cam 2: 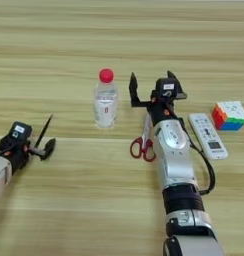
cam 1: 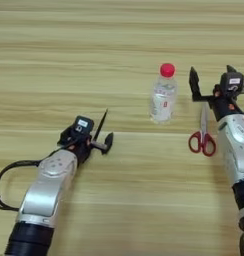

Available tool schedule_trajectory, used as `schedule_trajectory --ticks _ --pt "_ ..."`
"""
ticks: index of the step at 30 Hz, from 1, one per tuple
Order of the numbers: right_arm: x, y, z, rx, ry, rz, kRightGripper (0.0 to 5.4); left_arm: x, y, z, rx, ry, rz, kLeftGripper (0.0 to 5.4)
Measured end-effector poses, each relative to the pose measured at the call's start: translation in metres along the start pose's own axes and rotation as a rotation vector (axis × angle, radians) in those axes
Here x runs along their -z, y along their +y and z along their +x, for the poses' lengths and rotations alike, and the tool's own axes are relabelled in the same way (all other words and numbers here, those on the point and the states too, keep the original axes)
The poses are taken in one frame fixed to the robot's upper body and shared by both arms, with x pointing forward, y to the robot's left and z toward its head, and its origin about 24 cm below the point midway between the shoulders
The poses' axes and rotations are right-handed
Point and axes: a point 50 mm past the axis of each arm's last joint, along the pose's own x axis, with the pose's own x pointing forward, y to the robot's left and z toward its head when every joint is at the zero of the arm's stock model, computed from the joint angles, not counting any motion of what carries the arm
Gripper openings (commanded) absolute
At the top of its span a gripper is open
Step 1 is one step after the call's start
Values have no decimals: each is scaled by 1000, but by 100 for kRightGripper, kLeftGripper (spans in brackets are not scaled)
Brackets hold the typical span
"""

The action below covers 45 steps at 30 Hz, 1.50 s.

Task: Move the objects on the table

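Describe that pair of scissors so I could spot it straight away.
Start at the upright clear bottle with the red cap. The scissors lie flat on the table just right of it, beside the right arm. They alone have red loop handles.

Clear plastic bottle (cam 2: 105, 104) (red cap) on wood-grain table (cam 2: 119, 30).

Red-handled scissors (cam 2: 143, 141) lie mid-bench, blades pointing to the far edge; a multicoloured puzzle cube (cam 2: 230, 115) sits near the right edge.
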Motion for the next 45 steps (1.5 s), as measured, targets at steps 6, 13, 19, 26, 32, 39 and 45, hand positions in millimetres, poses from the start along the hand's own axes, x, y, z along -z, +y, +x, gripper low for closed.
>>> schedule_trajectory --ticks 6,13,19,26,32,39,45 --pt "-1 1 0 1 -2 1 538 1 1 7 -2 -20 13 540" --pt "0 1 0 1 -2 3 538 2 2 8 -3 -21 14 540" --pt "0 2 0 1 -2 4 538 3 2 9 -4 -20 14 540" --pt "0 2 0 4 -2 5 540 3 2 9 -4 -19 13 516" --pt "0 1 0 15 -2 5 540 4 2 9 -2 -18 11 467" --pt "0 0 0 21 -1 5 540 4 3 9 -5 -17 9 419" --pt "0 -1 0 24 1 5 540 5 3 10 -6 -17 8 374"
